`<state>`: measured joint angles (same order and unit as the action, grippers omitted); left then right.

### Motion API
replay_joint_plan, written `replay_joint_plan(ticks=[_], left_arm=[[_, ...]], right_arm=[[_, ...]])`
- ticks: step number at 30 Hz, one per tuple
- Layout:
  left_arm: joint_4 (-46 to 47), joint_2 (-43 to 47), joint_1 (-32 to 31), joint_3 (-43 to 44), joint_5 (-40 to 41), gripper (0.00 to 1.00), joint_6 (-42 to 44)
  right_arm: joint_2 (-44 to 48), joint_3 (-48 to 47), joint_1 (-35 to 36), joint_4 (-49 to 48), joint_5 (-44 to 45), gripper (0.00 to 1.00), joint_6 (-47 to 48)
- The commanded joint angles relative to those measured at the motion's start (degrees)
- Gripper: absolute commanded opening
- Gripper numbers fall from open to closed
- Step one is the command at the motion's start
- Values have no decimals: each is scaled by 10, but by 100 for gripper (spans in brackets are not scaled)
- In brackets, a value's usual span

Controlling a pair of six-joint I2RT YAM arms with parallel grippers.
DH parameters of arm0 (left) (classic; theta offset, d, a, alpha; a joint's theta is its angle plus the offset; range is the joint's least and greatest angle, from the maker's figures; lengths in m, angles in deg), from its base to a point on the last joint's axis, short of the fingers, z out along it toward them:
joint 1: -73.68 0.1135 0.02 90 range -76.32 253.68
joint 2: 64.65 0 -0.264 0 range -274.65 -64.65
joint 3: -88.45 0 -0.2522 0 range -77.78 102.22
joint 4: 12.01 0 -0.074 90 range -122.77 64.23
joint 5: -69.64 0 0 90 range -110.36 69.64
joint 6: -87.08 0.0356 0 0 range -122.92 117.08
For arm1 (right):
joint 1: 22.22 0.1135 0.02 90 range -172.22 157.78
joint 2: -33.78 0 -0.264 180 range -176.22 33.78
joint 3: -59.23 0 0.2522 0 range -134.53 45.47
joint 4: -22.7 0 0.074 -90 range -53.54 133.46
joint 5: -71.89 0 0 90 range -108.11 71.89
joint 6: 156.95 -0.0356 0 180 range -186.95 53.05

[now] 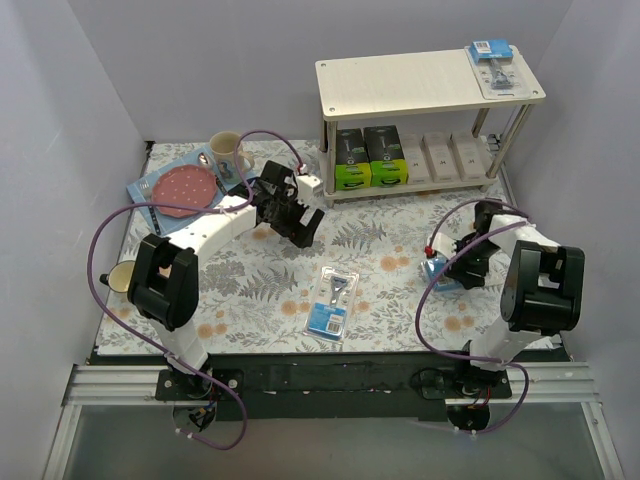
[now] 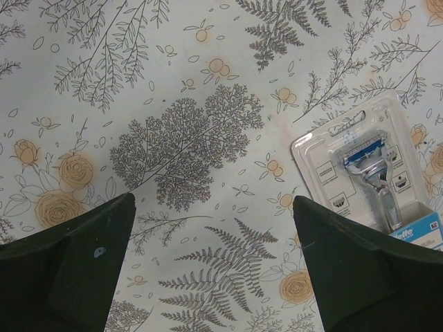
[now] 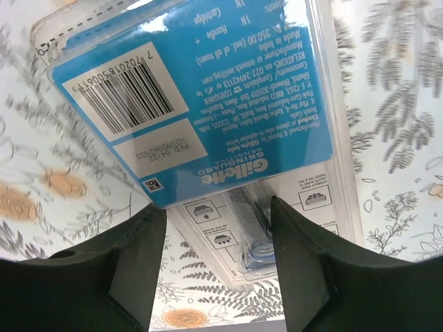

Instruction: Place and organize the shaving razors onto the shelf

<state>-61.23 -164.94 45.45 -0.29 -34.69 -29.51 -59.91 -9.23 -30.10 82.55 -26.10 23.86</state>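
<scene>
gillette blister pack (image 3: 208,104): lying barcode side up over the floral tablecloth (image 2: 173,104), apart from the shelf (image 1: 420,85). bracketing its edge with the right gripper (image 3: 218,228), grip impossible to tell. hovering the left gripper (image 2: 213,204), jaws spread wide, beside a second blister pack (image 2: 367,180).

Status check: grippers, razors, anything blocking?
Left gripper open, hovering. Right gripper straddling face-down blister pack, grip unconfirmed. Second blister pack loose mid-table, not yet on shelf. Mug and plate far left, out of the way.
</scene>
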Motion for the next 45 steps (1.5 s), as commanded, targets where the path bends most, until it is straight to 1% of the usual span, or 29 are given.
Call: replay_joint_plan(ticks=[1, 2, 3, 4, 5, 8, 9, 11, 12, 15, 19, 21, 29, 31, 34, 38, 40, 41, 42, 43, 44, 45], left_arm=[[15, 33, -2, -18, 11, 98, 7], [18, 35, -2, -21, 9, 98, 7], [20, 42, -2, -25, 10, 98, 6], [21, 45, -2, -31, 10, 98, 6], [24, 48, -2, -36, 9, 98, 5], [29, 57, -2, -43, 11, 98, 6], [29, 59, -2, -45, 11, 98, 6], [32, 64, -2, -45, 11, 98, 5], [32, 67, -2, -44, 11, 98, 6], [39, 79, -2, -50, 7, 98, 3], [47, 92, -2, -66, 4, 98, 0], [49, 97, -2, -73, 3, 98, 0], [51, 96, -2, -74, 3, 98, -2], [51, 93, -2, -73, 4, 98, -1], [50, 91, -2, -69, 2, 98, 0], [49, 93, -2, -75, 4, 98, 0], [49, 96, -2, -77, 5, 98, 0], [48, 97, -2, -77, 4, 98, 0], [49, 98, -2, -77, 5, 98, 0], [47, 99, -2, -76, 4, 98, 1], [47, 101, -2, -75, 5, 98, 2], [47, 101, -2, -74, 7, 98, 2]], right_arm=[[-30, -6, 29, -71, -74, 52, -195], [-29, -23, 33, -71, -81, 52, -283], [-32, -34, 36, -66, -90, 51, -322], [-39, -48, 38, -60, -117, 51, -357], [-44, -70, 40, -57, -128, 51, -427], [-83, -109, 42, -50, -162, 51, -512], [-94, -137, 42, -42, -167, 53, -553], [-115, -161, 42, -28, -184, 54, -573], [-116, -174, 42, -18, -186, 54, -573], [-84, -167, 42, -25, -165, 55, -551], [-30, -119, 42, -48, -115, 55, -483], [-21, -103, 41, -56, -99, 54, -463], [-41, -59, 42, -120, -76, 51, -419], [-48, -54, 42, -134, -77, 49, -410], [-58, -47, 43, -154, -71, 48, -397], [-60, -38, 43, -160, -70, 40, -371], [-57, -37, 44, -151, -77, 28, -355], [-55, -43, 44, -141, -81, 19, -353], [-48, -55, 44, -125, -102, 16, -354], [-41, -90, 43, -79, -118, 14, -363], [-30, -109, 42, -56, -136, 12, -369], [1, -127, 40, -32, -184, 11, -372]])
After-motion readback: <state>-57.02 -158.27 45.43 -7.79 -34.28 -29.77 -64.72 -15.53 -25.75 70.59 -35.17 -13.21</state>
